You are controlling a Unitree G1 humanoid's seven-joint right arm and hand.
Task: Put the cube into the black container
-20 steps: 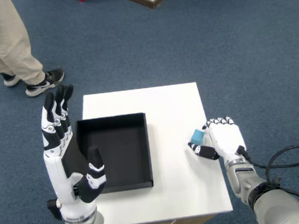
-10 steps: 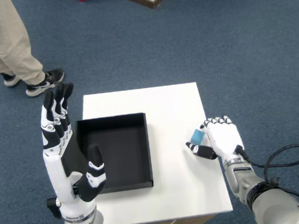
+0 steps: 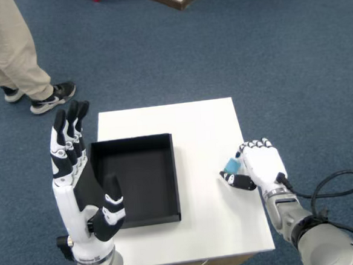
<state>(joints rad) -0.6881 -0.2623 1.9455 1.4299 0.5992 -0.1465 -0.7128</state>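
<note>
A small blue cube (image 3: 232, 165) sits at the right side of the white table (image 3: 194, 131), tucked against my right hand (image 3: 259, 166). The fingers curl over its far side and the thumb (image 3: 235, 180) lies along its near side, but the hand is still mostly open around the cube. The cube still looks to be at table level. The black container (image 3: 137, 180), a shallow square tray with nothing in it, lies on the left half of the table, about a hand's width left of the cube.
My left hand (image 3: 76, 176) is raised with fingers spread at the container's left edge. A person's legs and shoes (image 3: 37, 97) stand on the blue carpet beyond the table's far left corner. A cable (image 3: 338, 185) loops by my right forearm.
The right hand has closed a little more around the cube and shifted slightly toward me; the cube now shows less between fingers and thumb. The left hand barely moved.
</note>
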